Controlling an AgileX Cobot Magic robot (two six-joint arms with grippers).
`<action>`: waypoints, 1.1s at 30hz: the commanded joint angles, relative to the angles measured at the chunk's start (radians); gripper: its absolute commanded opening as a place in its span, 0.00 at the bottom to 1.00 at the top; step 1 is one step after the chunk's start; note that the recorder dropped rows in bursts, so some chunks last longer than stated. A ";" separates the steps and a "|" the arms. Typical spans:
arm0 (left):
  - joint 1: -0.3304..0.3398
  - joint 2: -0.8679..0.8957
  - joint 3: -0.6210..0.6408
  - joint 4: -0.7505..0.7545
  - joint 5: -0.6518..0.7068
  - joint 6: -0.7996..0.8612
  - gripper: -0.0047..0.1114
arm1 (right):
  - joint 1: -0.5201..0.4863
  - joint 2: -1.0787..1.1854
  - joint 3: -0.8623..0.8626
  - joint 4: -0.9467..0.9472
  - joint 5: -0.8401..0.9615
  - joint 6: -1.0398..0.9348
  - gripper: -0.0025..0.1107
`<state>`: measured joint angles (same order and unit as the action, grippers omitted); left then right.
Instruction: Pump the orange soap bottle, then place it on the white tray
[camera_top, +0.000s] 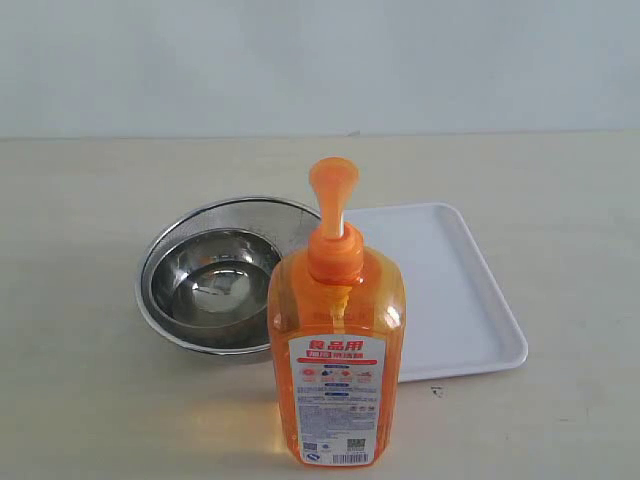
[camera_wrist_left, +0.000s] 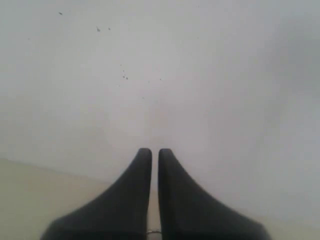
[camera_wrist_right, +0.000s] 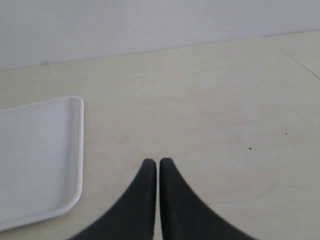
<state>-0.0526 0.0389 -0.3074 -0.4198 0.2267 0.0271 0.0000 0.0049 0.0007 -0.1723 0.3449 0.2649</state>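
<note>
Ext view: orange soap bottle (camera_top: 337, 340) stood upright on the table (camera_top: 100, 420), nearest the cam, pump head up & free to press from above. White tray (camera_top: 455, 300) lay bare just behind it to the right, prob. the drop spot; nested steel bowls (camera_top: 215, 285) sat behind-left. No arm in shot.

L wrist: left gripper (camera_wrist_left: 155, 151) jaws pressed together, nothing held, facing a blank wall.

R wrist: right gripper (camera_wrist_right: 158, 161) likewise closed & empty, over bare table beside the white tray (camera_wrist_right: 40, 160). Only the right looked parked; the left was already moving.

- Orange soap bottle (camera_top: 337, 300): the fine print on its label (camera_top: 337, 385) is too small to read. Its body hides part of the steel bowls' (camera_top: 200, 290) rim and the near corner of the white tray (camera_top: 450, 290).
- White tray, right wrist view: cut off by the picture's edge.
- Left wrist view: blurred wall (camera_wrist_left: 225, 75); dark specks (camera_wrist_left: 123, 76) cannot be identified.
</note>
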 joint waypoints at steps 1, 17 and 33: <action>0.002 0.107 -0.032 -0.150 -0.019 0.155 0.08 | -0.003 -0.005 -0.001 0.000 -0.010 -0.004 0.02; -0.015 1.007 -0.433 -0.939 0.994 1.614 0.08 | -0.003 -0.005 -0.001 0.000 -0.010 -0.004 0.02; -0.015 1.350 -0.344 -1.080 0.994 2.105 0.15 | -0.003 -0.005 -0.001 0.000 -0.010 -0.004 0.02</action>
<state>-0.0654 1.3715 -0.6566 -1.4875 1.2102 2.1236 0.0000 0.0049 0.0007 -0.1723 0.3449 0.2649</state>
